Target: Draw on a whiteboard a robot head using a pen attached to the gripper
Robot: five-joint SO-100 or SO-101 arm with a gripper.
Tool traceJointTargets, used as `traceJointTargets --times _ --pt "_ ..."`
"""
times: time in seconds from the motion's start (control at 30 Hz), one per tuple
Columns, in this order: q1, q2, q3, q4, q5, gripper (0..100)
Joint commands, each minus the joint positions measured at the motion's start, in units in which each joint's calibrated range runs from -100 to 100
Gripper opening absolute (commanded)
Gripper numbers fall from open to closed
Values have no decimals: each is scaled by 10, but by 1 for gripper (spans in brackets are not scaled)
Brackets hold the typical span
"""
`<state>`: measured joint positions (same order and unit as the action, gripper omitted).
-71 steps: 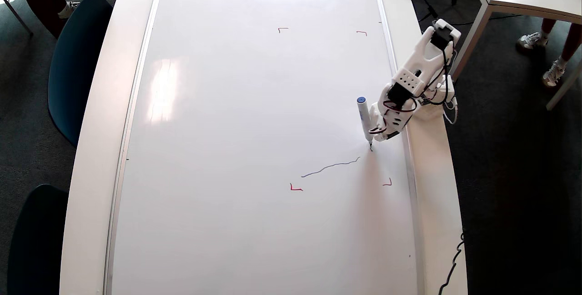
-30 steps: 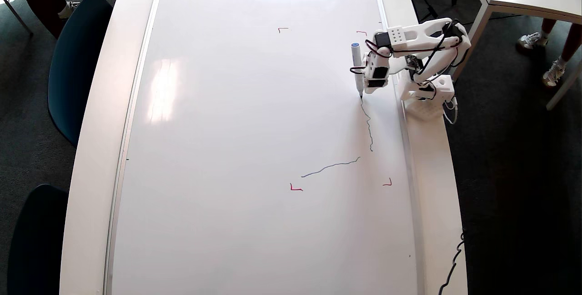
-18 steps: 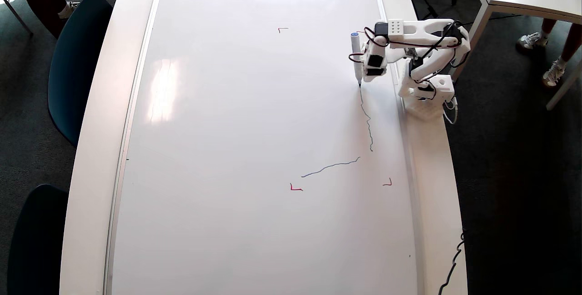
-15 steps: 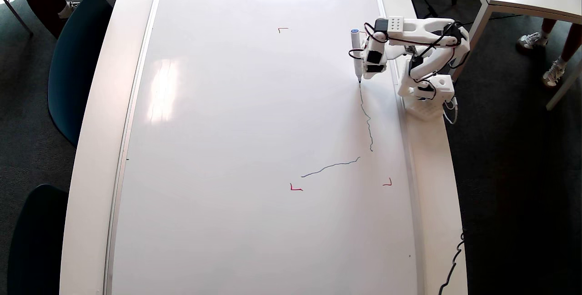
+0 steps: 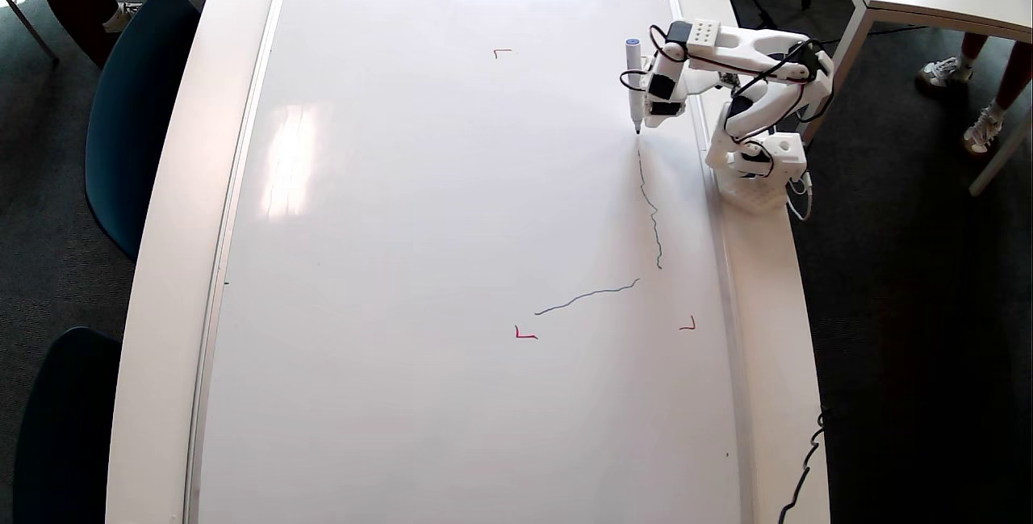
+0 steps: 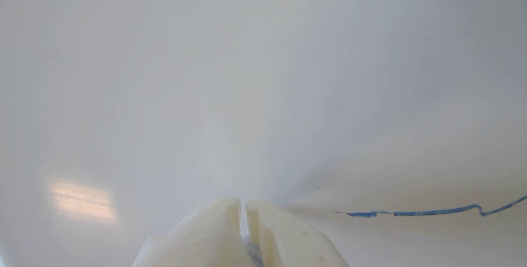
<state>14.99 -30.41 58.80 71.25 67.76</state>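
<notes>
Overhead view: the white arm stood folded at the right edge of the whiteboard [image 5: 452,209], its upper link reaching leftward from the base over the board's frame. The wrist bent downward, carrying the gripper [image 5: 646,108] above the board's upper right area, beside the frame. Wrist view: the two white fingertips [image 6: 224,217] entered from the bottom edge, the jaws nearly together with only a narrow slit between them, pointing at the board surface.
</notes>
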Motion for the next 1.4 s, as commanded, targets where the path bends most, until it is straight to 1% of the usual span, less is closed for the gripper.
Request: traceJointTargets --times 0.0,0.1,0.33,0.5,0.63,1.13,1.37 --pt "-2 0 0 2 3 1" --pt "-5 -1 7 -2 0 1" --pt "27 0 1 -3 3 1" --pt "29 14 3 -53 4 1" --pt "28 54 -23 -54 1 1" --pt "17 223 -205 -54 -2 1" --pt "-17 329 -336 -54 -38 1"
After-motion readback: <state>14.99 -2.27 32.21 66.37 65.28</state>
